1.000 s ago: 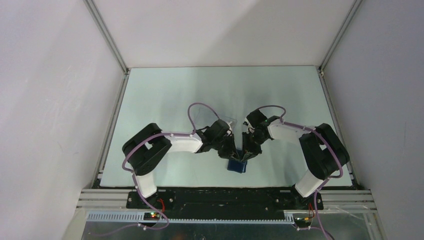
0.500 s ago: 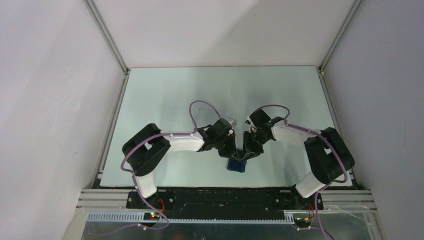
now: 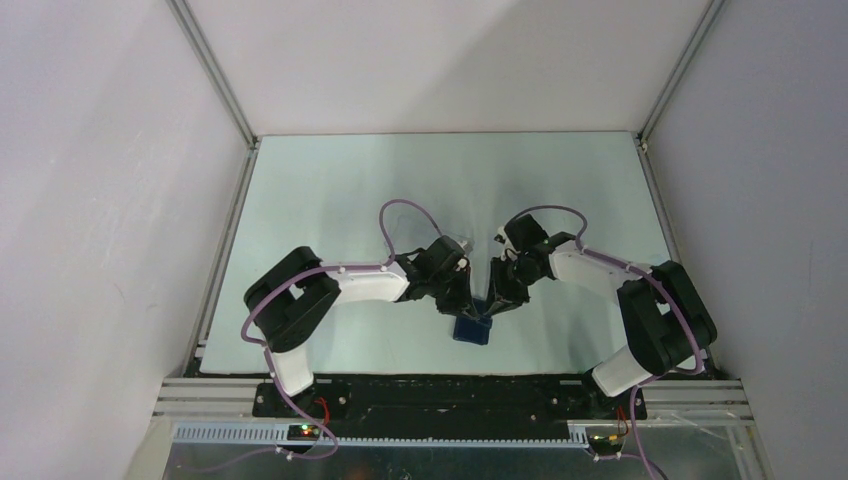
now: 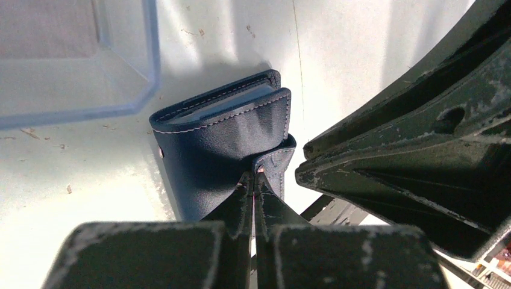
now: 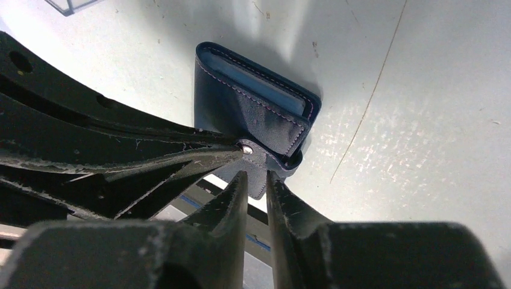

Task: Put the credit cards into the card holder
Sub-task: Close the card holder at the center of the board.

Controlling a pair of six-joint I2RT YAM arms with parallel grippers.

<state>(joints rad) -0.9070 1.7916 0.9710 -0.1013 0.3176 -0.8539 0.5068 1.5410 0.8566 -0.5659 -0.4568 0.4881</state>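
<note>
My left pincer (image 4: 253,183) pinches the snap flap (image 4: 274,159) of the card holder (image 4: 223,138), steadying it on the desk (image 4: 361,48) between my 2 arms. My right pincer (image 5: 256,180), narrowly spread, hovers at that flap, probably to open it.

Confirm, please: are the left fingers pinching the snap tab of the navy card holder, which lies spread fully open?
Not quite. The left fingers do pinch the snap tab of the navy card holder, but it is folded, not spread open; the left wrist view shows its covers together.
</note>
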